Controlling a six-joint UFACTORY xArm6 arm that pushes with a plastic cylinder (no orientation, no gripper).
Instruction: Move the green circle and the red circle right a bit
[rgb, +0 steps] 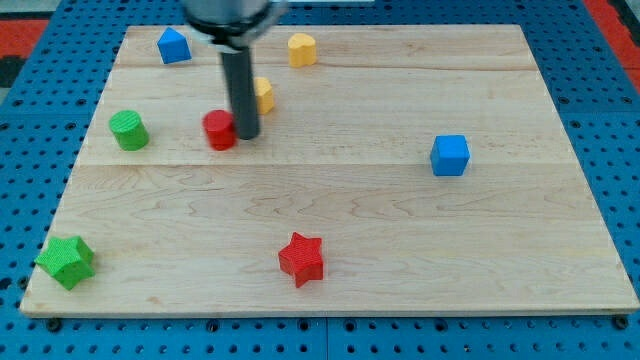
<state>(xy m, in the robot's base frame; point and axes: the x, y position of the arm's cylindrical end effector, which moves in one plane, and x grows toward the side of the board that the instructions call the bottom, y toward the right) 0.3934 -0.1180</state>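
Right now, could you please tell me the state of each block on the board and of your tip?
my tip: down at the board, against the red circle's right side
red circle: flat, beside the tip
green circle: flat, alone at the view's left
yellow block: partly hidden behind the rod
yellow block at the top: free
blue block at the top: free
blue cube: free
red star: free
green star: near the board's corner

A wooden board (400, 220) lies on blue pegboard (610, 100), a red star (301, 259) at six o'clock and a green star (67, 262) at eight. A blue cube (450, 155) sits at three; a blue block (173, 46) at eleven, two yellow blocks (301, 49) (264, 95) near twelve.
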